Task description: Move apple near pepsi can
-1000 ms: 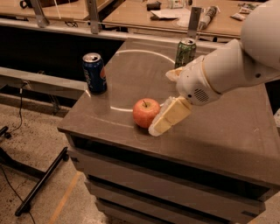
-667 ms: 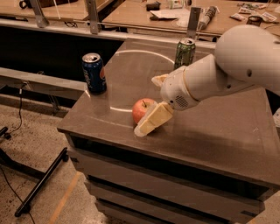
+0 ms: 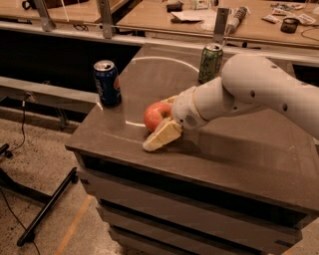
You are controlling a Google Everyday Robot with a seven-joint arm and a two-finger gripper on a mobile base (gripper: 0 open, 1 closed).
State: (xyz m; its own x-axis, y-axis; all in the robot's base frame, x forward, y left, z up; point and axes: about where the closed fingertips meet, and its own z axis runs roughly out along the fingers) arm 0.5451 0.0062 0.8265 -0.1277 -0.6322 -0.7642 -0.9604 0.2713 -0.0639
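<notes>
The red-orange apple (image 3: 154,114) sits on the dark table top (image 3: 239,154), left of centre. My gripper (image 3: 156,123) reaches in from the right and is closing around the apple. One pale finger (image 3: 162,136) lies along the apple's front side, and the other peeks out behind it. The dark blue pepsi can (image 3: 106,82) stands upright near the table's left edge, about one apple-width to the left of the apple and a little further back.
A green can (image 3: 211,63) stands upright at the back of the table, behind my arm. A workbench with clutter (image 3: 199,15) runs along the back. The table's left and front edges drop to the floor, where a black stand leg (image 3: 47,209) lies.
The gripper has moved left and slightly back across the table with the apple between its fingers. The apple is now closer to the pepsi can. The cans have not moved.
</notes>
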